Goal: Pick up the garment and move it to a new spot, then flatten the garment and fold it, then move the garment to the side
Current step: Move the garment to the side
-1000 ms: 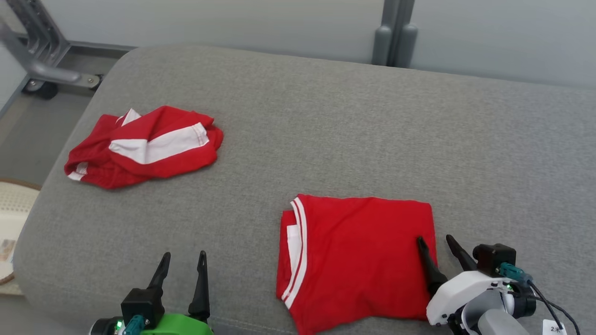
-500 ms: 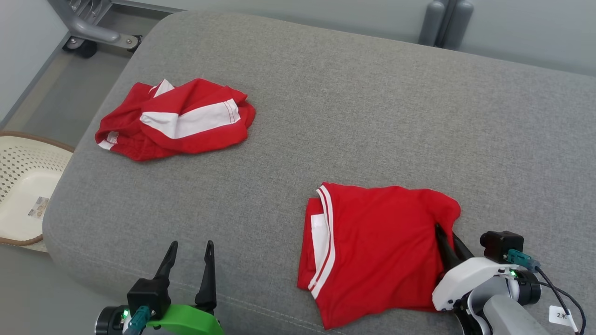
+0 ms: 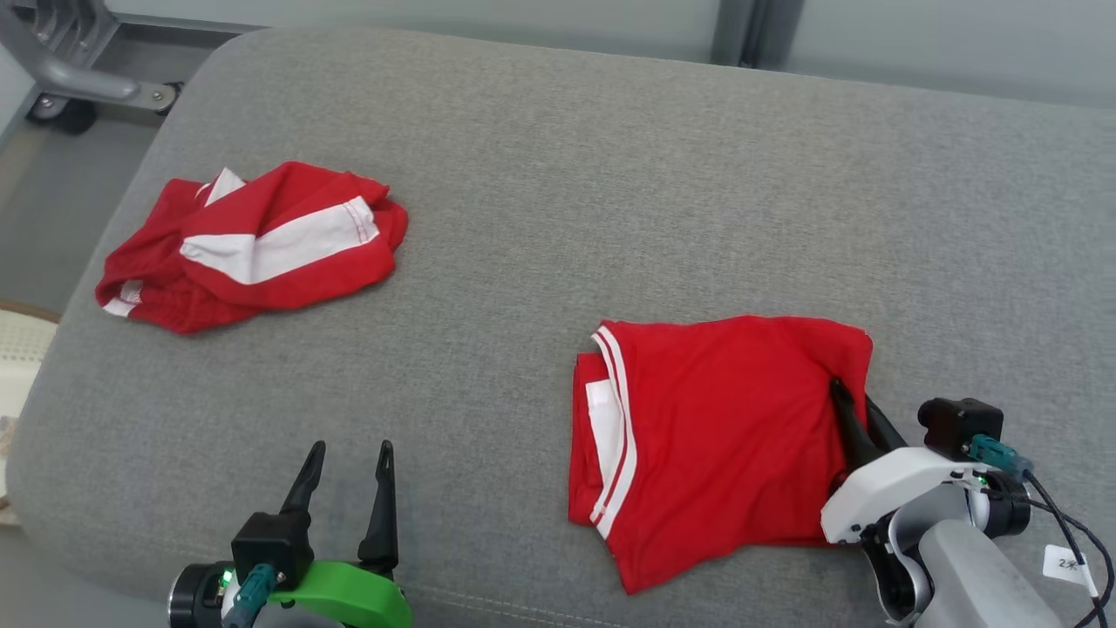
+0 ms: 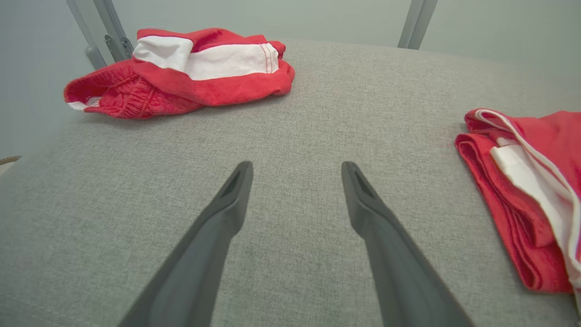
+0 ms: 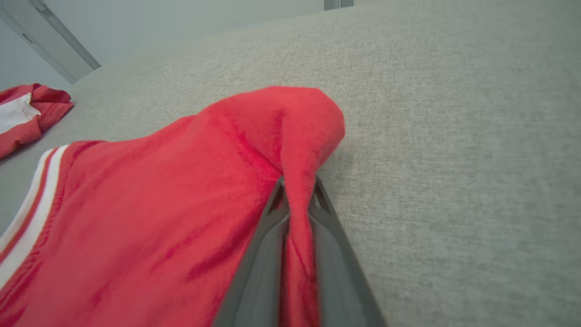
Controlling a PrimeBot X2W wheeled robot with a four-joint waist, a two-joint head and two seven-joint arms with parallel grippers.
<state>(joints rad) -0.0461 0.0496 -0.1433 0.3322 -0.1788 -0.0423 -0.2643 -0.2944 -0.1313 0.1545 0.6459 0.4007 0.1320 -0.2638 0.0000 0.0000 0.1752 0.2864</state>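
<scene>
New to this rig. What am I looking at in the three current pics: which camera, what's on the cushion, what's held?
A two-armed robot; each arm ends in a gripper with two dark fingers. The wide picture is from its head, looking down on a grey cushion. The other two are from wrist cameras looking along the fingers. On the cushion lie a folded red garment and, far left, a crumpled red-and-white garment. The right gripper is shut on the folded garment's right edge, bunching it. The left gripper is open, holding nothing.
</scene>
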